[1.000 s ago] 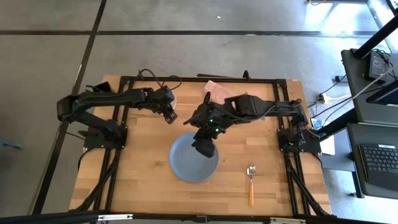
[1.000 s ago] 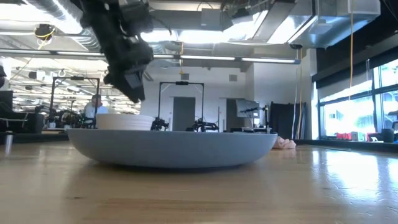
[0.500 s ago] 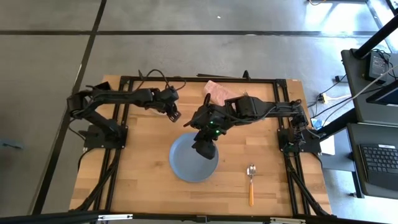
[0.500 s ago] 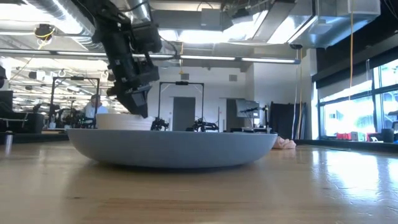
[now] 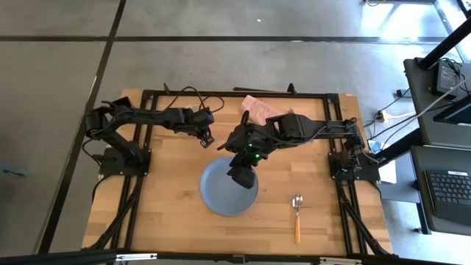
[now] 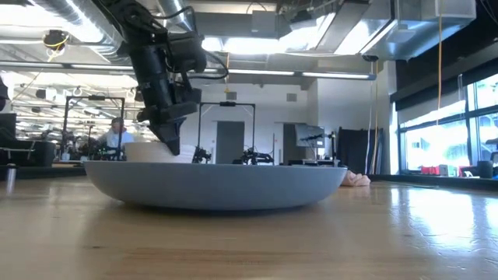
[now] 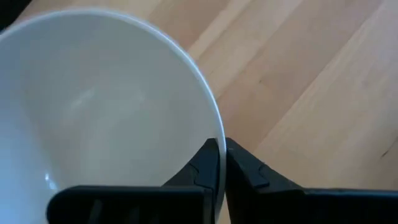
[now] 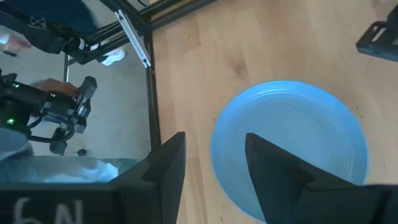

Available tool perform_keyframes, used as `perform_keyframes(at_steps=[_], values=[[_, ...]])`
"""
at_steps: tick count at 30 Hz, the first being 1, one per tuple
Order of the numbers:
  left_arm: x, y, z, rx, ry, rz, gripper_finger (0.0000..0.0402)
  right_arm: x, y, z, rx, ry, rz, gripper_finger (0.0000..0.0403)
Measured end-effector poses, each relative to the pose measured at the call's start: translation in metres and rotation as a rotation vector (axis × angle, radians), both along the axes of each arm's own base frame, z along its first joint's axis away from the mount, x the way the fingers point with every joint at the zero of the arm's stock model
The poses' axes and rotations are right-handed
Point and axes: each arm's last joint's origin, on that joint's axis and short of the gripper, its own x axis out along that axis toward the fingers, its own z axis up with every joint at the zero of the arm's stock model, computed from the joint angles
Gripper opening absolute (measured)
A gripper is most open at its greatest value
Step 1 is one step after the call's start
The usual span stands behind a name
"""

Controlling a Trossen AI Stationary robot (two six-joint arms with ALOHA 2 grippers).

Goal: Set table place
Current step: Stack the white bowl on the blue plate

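**A:** Left wrist view says it all: the left gripper (image 7: 221, 163) has its fingers (image 7: 202, 171) pinching the rim of the white bowl (image 7: 93, 118), one inside, one outside. Smooth, glossy, round bowl, sitting over pale wood grain. From the high view you'd barely know the bowl's there, the left gripper (image 5: 206, 135) covers it, at the far side of the bench (image 5: 169, 206) just beyond the plate.

**B:** Yeah, and the low view only gives a sliver of the bowl (image 6: 144, 152) behind the plate (image 6: 214, 185), with the dark arm coming down onto it. Right gripper (image 8: 214, 158)?

**A:** Fingers spread, nothing between them, hanging over the plate's (image 8: 292, 143) far edge. Plate's round, matte grey-blue, shallow raised rim, roughly mid-bench in the high view (image 5: 224, 195).

**B:** High view's also the only one catching the spoon (image 5: 296, 217): shiny metal bowl end, orange handle, lying flat, right of the plate and apart from it. Pink crumpled cloth (image 5: 257, 107) at the far edge too.
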Motion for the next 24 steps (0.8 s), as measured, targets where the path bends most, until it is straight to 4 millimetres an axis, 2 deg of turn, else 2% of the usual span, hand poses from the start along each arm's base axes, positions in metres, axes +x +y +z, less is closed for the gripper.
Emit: perform_keyframes(at_steps=[3,7,11,15,19,24], values=[[0.002,-0.005,0.002,-0.001,0.012,-0.022,0.0006,0.0,0.0,0.0,-0.001,0.0,0.001,0.0168],[0.008,-0.012,0.016,0.013,0.035,-0.054,0.0004,0.0,0.0,0.0,0.001,0.001,-0.001,0.0168],[0.016,-0.019,0.046,0.043,0.092,-0.119,0.0003,-0.001,0.0,-0.001,0.028,0.028,-0.019,0.0168],[0.024,-0.034,0.082,0.053,0.111,-0.177,0.0002,-0.007,0.002,0.001,0.109,0.064,0.041,0.0168],[0.027,-0.054,0.113,0.056,0.122,-0.245,0.0002,-0.019,0.005,0.014,0.138,0.033,0.089,0.0168],[0.028,-0.089,0.133,0.027,0.095,-0.323,0.0001,-0.044,0.013,0.038,0.09,-0.05,0.131,0.0168]])
